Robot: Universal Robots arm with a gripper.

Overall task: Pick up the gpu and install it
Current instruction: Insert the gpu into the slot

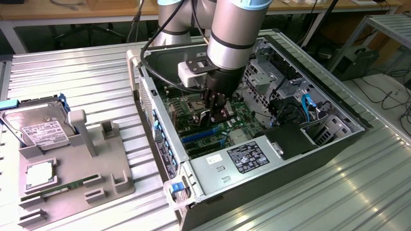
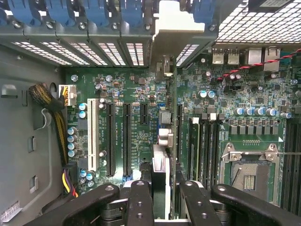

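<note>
Inside the open computer case my gripper hangs just above the green motherboard. It is shut on the gpu, a thin dark card. In the wrist view the gpu is seen edge-on between the black fingers, running away from my gripper. Its pale metal bracket is up against the case's rear slot openings. The card stands over the motherboard between the long black expansion slots and the memory slots; whether it touches a slot I cannot tell.
A grey parts holder on the exterior view's left carries a hard drive, a processor and a green RAM stick. In the case are the power supply, blue cables and a drive cage.
</note>
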